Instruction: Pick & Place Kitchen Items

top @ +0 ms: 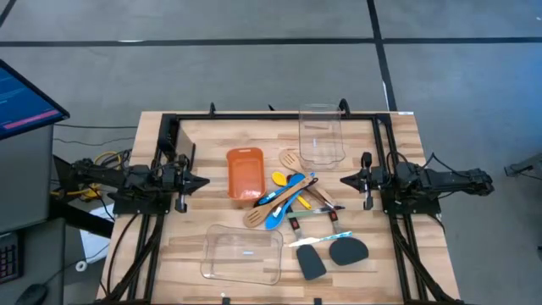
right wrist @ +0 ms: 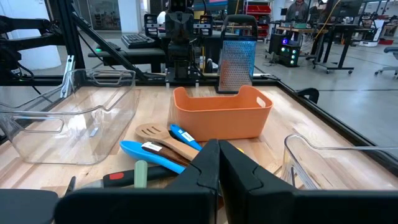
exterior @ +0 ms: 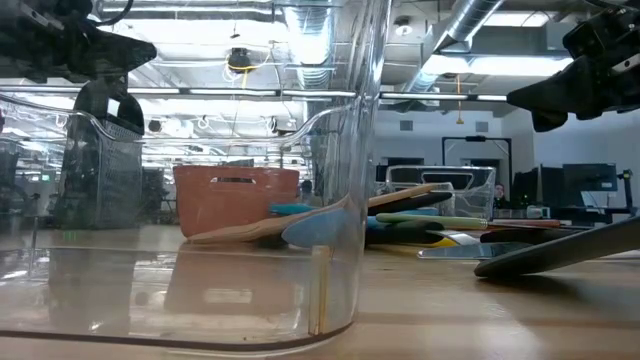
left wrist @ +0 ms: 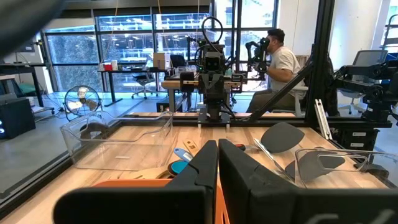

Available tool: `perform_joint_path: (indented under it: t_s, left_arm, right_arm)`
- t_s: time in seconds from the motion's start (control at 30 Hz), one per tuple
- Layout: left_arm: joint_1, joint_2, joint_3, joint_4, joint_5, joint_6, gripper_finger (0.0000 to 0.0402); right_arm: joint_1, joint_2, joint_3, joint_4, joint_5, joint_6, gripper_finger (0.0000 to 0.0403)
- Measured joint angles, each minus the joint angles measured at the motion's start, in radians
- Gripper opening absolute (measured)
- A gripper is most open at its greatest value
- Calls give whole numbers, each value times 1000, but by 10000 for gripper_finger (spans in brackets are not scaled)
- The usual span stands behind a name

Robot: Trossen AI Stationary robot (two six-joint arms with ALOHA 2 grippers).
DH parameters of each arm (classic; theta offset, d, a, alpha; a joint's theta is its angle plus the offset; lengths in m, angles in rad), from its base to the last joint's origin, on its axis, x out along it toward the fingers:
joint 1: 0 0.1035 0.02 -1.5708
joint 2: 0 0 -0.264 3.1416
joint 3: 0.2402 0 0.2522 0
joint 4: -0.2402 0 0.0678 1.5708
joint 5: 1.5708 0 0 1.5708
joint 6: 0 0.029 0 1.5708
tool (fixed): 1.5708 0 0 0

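Observation:
The kitchen items lie in a loose pile at the table's middle: wooden spoons and a slotted turner, blue spoons, a yellow spoon, slim dark-handled tools. Two black spatulas lie toward the near edge. My left gripper hovers shut at the table's left, pointing level toward the pile. My right gripper hovers shut at the right, also level. Both are clear of everything.
An orange bin stands left of the pile. One clear container sits at the far side, another at the near left. A black frame borders the table. Beyond the table a person sits at a desk.

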Motion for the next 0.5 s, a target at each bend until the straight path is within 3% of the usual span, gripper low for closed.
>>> perform_joint_path:
  t_s: [0.5]
  left_arm:
    - [0, 0, 0, 7, 0, 0, 3]
  right_arm:
    - [0, 0, 0, 0, 0, -8, 0]
